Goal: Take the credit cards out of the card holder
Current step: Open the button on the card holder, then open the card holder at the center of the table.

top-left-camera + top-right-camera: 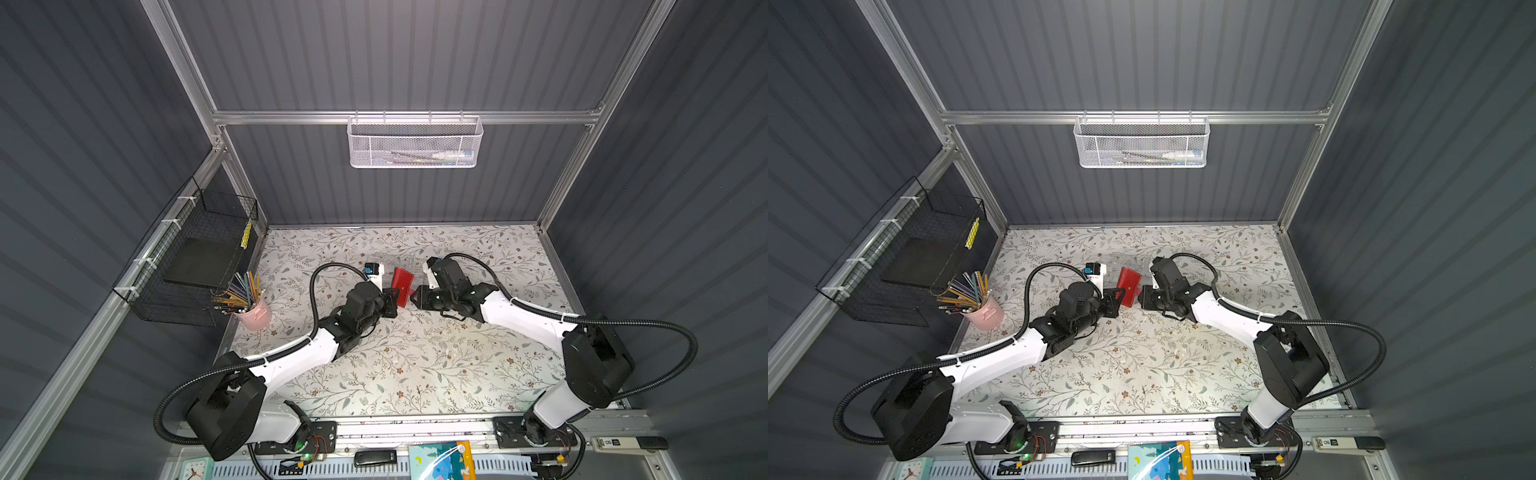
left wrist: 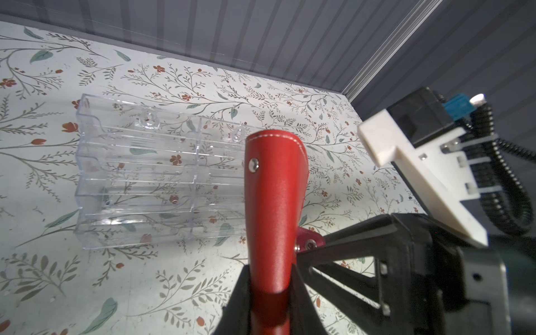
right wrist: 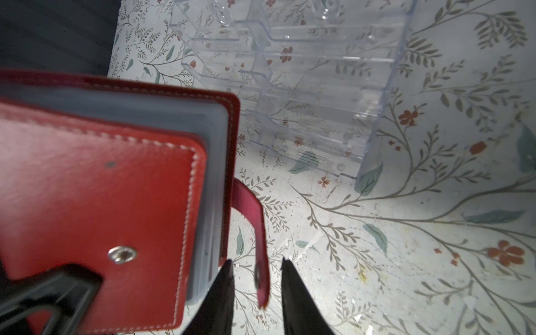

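The red card holder point(image 1: 402, 286) point(image 1: 1128, 284) is held upright above the mat's middle. My left gripper point(image 1: 392, 300) point(image 2: 271, 269) is shut on its spine end point(image 2: 275, 203). In the right wrist view the card holder point(image 3: 101, 203) is closed, and grey plastic sleeves point(image 3: 214, 174) show between its covers. Its unsnapped strap tab point(image 3: 255, 220) hangs loose between the fingers of my right gripper point(image 3: 256, 262) point(image 1: 417, 297), which is open with a gap on each side of the tab. The credit cards are hidden.
A clear acrylic organizer point(image 2: 145, 179) point(image 3: 319, 87) lies on the floral mat just behind the card holder. A pink cup of pencils point(image 1: 253, 313) stands at the left edge, beside a black wire basket point(image 1: 195, 257). A white mesh basket point(image 1: 413, 143) hangs on the back wall.
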You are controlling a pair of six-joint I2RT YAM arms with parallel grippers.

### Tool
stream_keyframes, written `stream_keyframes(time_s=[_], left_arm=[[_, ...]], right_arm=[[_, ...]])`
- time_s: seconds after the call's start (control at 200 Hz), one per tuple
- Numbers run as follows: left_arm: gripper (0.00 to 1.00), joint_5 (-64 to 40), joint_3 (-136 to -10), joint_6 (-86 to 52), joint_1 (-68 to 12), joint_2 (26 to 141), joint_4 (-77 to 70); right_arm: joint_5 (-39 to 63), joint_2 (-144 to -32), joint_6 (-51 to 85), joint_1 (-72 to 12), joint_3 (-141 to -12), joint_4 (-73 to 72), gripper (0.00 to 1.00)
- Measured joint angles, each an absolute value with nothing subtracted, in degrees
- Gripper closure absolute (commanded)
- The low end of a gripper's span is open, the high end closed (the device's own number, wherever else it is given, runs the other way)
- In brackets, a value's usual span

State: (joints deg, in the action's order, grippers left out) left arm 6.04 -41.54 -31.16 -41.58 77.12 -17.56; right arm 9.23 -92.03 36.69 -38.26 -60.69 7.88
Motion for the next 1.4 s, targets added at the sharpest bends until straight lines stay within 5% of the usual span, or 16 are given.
stream_keyframes(time_s=[0.435,1.401], left_arm=[[1.0,2.26,-41.5,-38.24,-39.07,77.84,-19.79],[1.0,-7.35,-36.73,-53.8,-35.07,80.38,-36.14]], right_arm=[[15.27,-88.01,40.05,-35.73,-54.26,-0.64,0.44],[28.75,-89.6,50.19,-29.71,-45.67,-24.21,0.39]])
